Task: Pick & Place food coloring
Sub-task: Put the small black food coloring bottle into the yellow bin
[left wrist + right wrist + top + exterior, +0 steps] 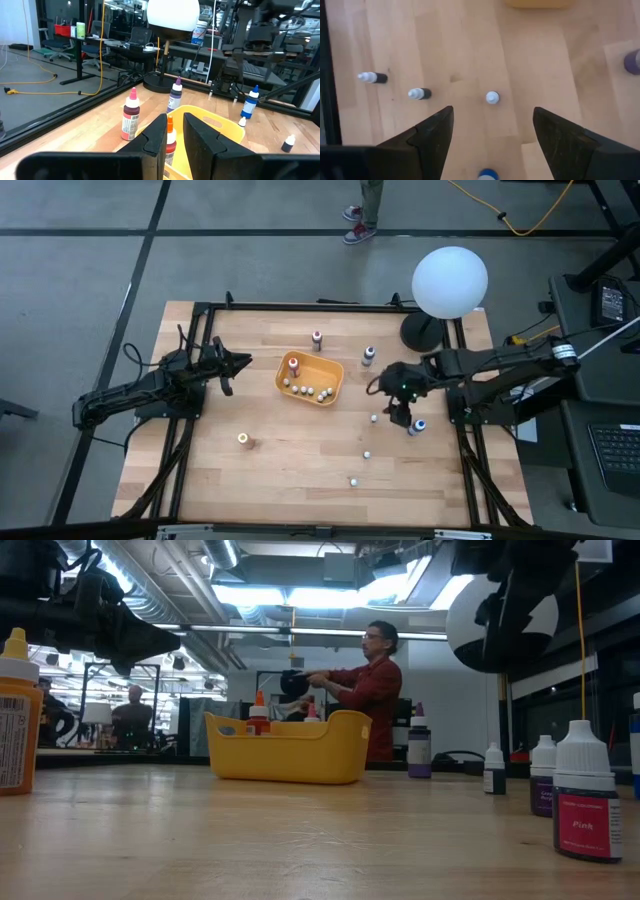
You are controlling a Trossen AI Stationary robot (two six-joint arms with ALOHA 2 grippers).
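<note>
On table: tiny upright white-capped dropper bottles (492, 97).

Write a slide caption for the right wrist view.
Open right end effector above three small white-capped bottles on the wooden table.

Both arms are built of dark, nearly black links with rounded joint housings. The left arm (140, 392) has thin black cables looping loosely along its upper side. The right arm (500, 370) has a small green light at its wrist housing, a pale band farther back along its length, and a light cable running off from it. The left gripper (174, 131) has two flat, matte black fingers (156, 137) with squared tips and stepped bases. The right gripper (492, 131) has matching black fingers (432, 132), wedge-shaped and tapering to the tip.
</note>
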